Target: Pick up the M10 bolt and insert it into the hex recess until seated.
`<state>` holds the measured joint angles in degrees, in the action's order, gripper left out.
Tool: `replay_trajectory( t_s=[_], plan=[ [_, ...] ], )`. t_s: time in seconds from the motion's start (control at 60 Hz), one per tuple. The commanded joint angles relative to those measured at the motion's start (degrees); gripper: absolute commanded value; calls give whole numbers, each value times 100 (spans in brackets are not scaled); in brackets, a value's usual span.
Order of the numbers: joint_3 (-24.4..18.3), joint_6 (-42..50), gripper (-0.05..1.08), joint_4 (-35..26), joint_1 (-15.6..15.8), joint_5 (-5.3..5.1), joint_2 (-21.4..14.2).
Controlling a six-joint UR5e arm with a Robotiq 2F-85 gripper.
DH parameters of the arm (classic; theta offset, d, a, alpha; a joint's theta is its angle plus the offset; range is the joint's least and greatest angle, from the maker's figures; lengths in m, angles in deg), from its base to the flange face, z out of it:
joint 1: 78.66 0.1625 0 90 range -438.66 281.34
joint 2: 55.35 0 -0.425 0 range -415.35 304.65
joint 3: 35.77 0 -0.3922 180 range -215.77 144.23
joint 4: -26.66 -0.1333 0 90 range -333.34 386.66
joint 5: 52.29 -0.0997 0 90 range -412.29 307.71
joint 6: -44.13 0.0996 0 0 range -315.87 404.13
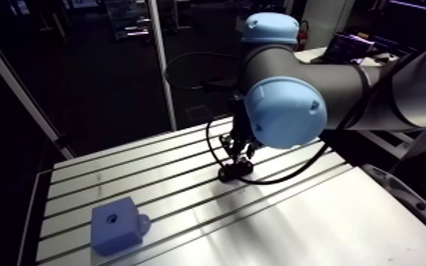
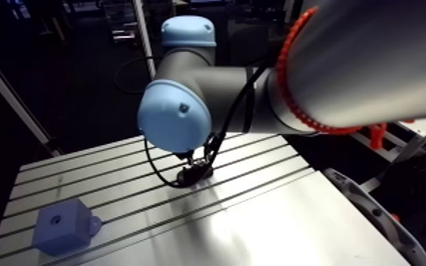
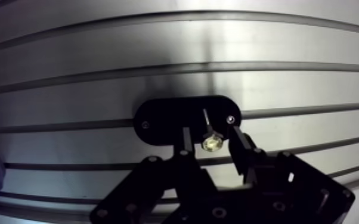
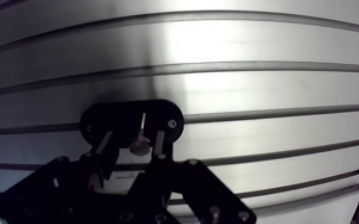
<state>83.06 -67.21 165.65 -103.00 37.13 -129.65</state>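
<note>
Right now the end effector [image 3: 209, 131] is spread open, with the M10 bolt [image 3: 212, 143] between its fingers [image 3: 238, 149] on a black holder [image 3: 158, 116]. Squeezing off-centre might knock the bolt sideways.

I saw the slotted aluminium table [image 1: 329, 219] carrying a blue block [image 1: 117, 225] near one corner and a black oval plate [image 3: 170, 116] mid-table.

From beside the arm we look down and across the table [image 1: 315, 212] from well back, with the gripper [image 1: 235, 168] small at mid-view and a blue block [image 1: 117, 225] at its 8 o'clock. From the wrist we look down from close over the slots. Both pairs share the black plate [image 3: 158, 119] under the gripper and the slots around it.
</note>
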Motion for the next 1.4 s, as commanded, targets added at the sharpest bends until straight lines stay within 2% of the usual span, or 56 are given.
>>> replay_trajectory(
  t_s=[0.017,1.4],
  plan=[
    [-4,-6,55,2,-1,1,8],
    [14,20,66,2,-19,1,8]
  ],
)
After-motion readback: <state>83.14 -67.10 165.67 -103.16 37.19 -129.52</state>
